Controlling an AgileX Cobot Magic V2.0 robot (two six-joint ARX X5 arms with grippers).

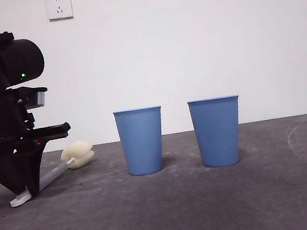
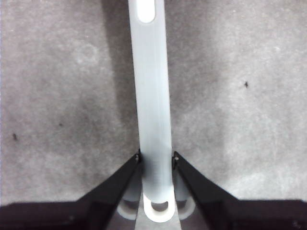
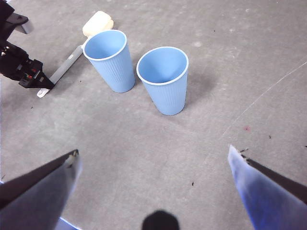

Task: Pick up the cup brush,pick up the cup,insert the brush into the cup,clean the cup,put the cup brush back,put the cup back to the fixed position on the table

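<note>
**Now at the brush: left jaws astride the handle**

Down at the table (image 1: 173,215), the left gripper (image 2: 156,158) has its two black jaws on either side of the cup brush (image 1: 53,176), close against the grey handle near its white-tipped end; whether they already press it cannot be told for certain, but they look closed onto it. The brush lies flat, its cream-yellow lobed sponge head (image 1: 79,153) pointing away toward the wall, well left of the two tumblers in the front view.

To do this pick well, the grip should be squared across the handle and firm before lifting, since the hold sits far from the sponge end and the brush could swing or droop.

The right gripper (image 3: 153,165) hangs high with jaws spread wide, above the table in front of the cups. The cup (image 1: 217,132), a blue finely ribbed tumbler tapering to its base, stands upright beside its twin (image 1: 141,141), apart from it.
</note>
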